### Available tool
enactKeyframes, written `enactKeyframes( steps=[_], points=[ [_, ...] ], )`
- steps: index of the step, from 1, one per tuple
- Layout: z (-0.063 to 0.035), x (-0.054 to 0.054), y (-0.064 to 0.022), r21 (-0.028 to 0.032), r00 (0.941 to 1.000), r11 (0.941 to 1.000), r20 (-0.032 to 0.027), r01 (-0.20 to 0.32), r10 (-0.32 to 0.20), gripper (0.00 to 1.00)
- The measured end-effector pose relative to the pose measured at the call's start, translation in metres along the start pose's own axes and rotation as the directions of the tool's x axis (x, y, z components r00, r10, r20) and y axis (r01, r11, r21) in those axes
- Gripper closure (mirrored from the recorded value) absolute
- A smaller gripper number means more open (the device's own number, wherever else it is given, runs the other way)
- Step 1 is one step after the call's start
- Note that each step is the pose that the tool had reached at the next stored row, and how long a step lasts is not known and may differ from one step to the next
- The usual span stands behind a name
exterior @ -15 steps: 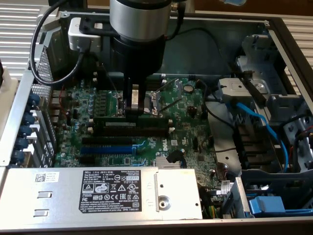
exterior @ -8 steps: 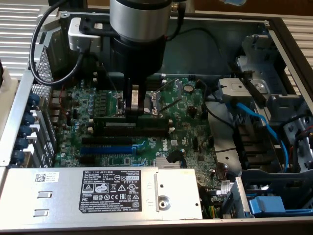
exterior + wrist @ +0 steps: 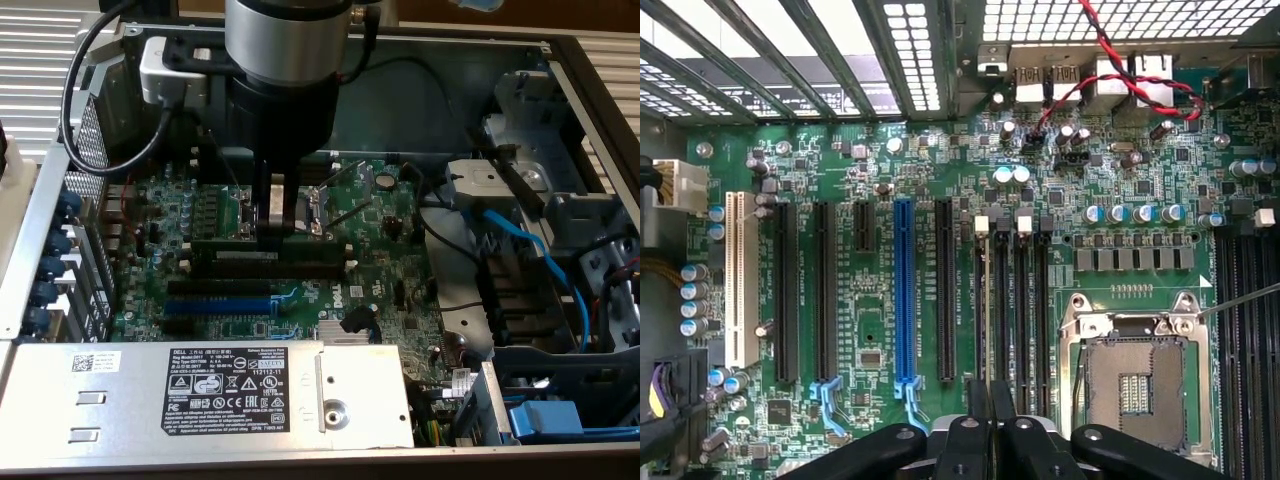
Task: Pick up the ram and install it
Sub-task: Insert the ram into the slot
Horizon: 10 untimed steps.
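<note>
The gripper [image 3: 280, 228] hangs just beside the CPU socket [image 3: 322, 205], off about the middle of the socket's near side in the exterior view. Its fingers are drawn close together and pinch the ram [image 3: 225, 246] across its thin faces, with the grip on the stick's upper edge at about mid-length. The ram stands on edge directly under the fingers, not off to either side. Its long axis runs left to right in the exterior view, along the socket's near side and parallel to the memory slots [image 3: 255, 272] just beyond it from the socket. In the wrist view the stick reads as a thin line leading away from the fingertips, lined up with the slots' length (which slot of the row it stands over I cannot tell). Whether its lower edge touches a slot or hangs apart is also unclear. By my judgement the pick-up is done and the seating is not.
</note>
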<state>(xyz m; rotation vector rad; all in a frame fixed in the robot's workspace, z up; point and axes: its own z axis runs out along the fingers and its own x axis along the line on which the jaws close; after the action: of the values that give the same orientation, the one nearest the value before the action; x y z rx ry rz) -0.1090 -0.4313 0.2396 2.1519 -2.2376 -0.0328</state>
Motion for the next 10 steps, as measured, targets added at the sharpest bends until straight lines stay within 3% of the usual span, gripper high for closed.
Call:
enactKeyframes(
  steps=[10],
  points=[
    [-0.0001,-0.0007,-0.0003,0.0013,1.0,1.0,-0.0063,0.002,-0.002,0.88]
  ],
)
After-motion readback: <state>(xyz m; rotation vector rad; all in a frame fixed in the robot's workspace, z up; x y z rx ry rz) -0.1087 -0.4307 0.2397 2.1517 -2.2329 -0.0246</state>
